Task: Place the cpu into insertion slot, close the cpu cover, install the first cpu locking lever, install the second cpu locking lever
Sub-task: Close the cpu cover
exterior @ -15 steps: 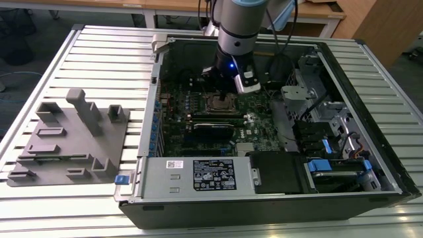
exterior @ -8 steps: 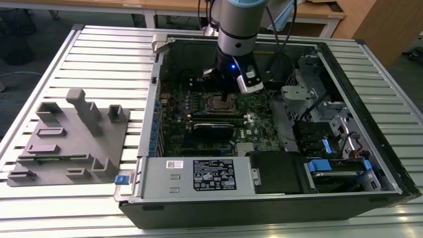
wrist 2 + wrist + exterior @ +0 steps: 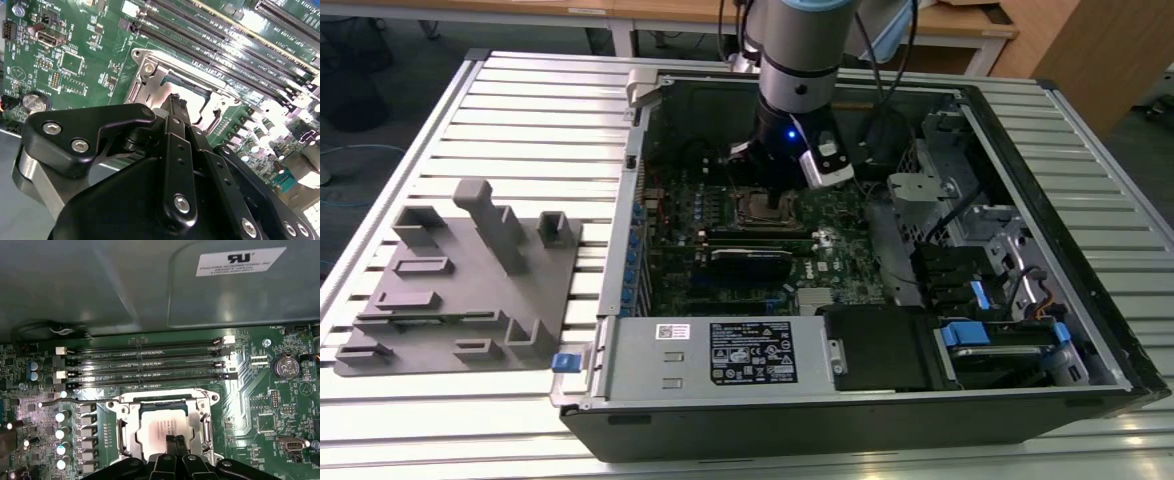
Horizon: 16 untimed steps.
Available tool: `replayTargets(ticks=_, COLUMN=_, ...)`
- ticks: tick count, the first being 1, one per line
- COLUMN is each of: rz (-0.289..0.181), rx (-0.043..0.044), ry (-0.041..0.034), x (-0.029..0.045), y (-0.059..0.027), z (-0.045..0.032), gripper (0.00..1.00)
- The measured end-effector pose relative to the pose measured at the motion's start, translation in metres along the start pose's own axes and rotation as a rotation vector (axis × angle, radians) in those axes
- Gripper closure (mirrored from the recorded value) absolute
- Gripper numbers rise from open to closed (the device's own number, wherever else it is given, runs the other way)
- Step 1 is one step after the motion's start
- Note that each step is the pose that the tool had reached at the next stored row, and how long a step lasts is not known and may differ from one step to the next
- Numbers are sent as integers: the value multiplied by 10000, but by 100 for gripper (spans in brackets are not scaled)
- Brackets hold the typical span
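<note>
We're seeing the small silver-grey square cpu (image 3: pixel 161 426) sitting seated, thin silvery metal cpu cover (image 3: pixel 206 412) looking down; black gripper (image 3: pixel 173 439) jaws pinching together empty, thin wire locking lever (image 3: pixel 75 401) looking unlatched

Exterior view, as I see it from my station: slatted table (image 3: pixel 547 110) carrying an open PC case (image 3: pixel 854 435). A grey fixture (image 3: pixel 454 290) lies on the table at the exterior view's left, beside the case. Inside the case are a green mobo (image 3: pixel 841 255) and a PSU (image 3: pixel 707 355) w/ label, with a blue tab (image 3: pixel 566 361) at the PSU's corner. First wrist view: RAM slots (image 3: pixel 145 362), coin cell (image 3: pixel 285 366), row of caps (image 3: pixel 61 432).
</note>
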<state>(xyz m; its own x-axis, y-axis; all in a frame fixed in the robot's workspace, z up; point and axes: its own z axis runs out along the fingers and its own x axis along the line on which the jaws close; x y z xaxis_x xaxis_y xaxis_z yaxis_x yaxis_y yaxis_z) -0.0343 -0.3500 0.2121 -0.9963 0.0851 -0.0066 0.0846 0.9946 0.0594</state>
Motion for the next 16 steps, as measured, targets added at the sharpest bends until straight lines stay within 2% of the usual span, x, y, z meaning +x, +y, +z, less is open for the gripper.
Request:
replayTargets(ticks=4, rz=-3, rx=0, ry=-12, x=70, y=-6, z=8, gripper=89)
replayTargets(ticks=12, rz=-37, rx=-8, ry=-102, x=225, y=-19, z=14, gripper=89)
replayTargets(ticks=16, rz=-194, rx=-14, ry=-153, x=241, y=-21, z=17, gripper=89)
